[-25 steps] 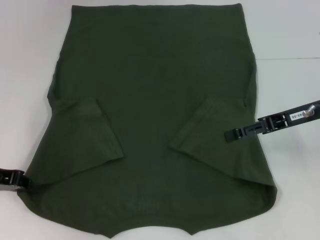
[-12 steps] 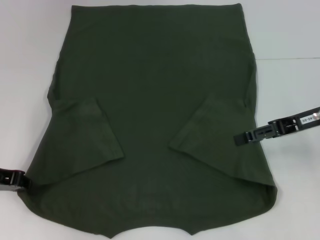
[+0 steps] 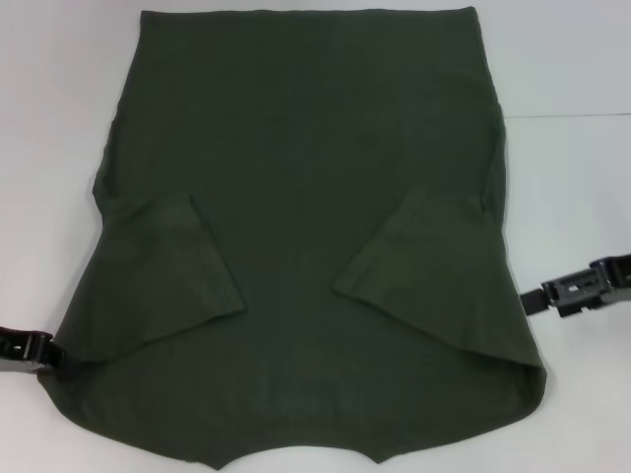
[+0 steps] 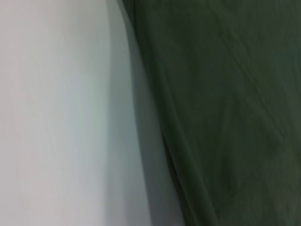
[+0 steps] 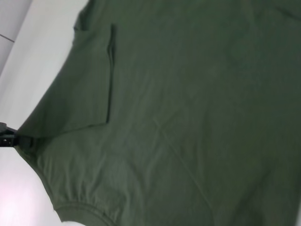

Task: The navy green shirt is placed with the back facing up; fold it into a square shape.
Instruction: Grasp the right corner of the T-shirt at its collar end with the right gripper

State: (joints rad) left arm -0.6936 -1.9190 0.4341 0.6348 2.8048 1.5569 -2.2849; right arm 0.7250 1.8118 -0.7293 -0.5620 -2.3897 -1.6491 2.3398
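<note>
Right gripper withdrawn off navy green shirt, collar seemingly nearest robot

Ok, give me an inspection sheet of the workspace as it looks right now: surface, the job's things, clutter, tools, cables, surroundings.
Surface: white table, bare around the cloth.
Job's things: navy green shirt spread flat, both sleeves folded inward onto the body, collar end nearest the robot; not yet a square.
Clutter: nothing seen.
Tools: left tool at the shirt's left edge by the shoulder; right tool just off the shirt's right edge, over the table, holding nothing.
Cables: nothing seen.
Surroundings: a thin seam line in the table at the right; nothing else seen.
</note>
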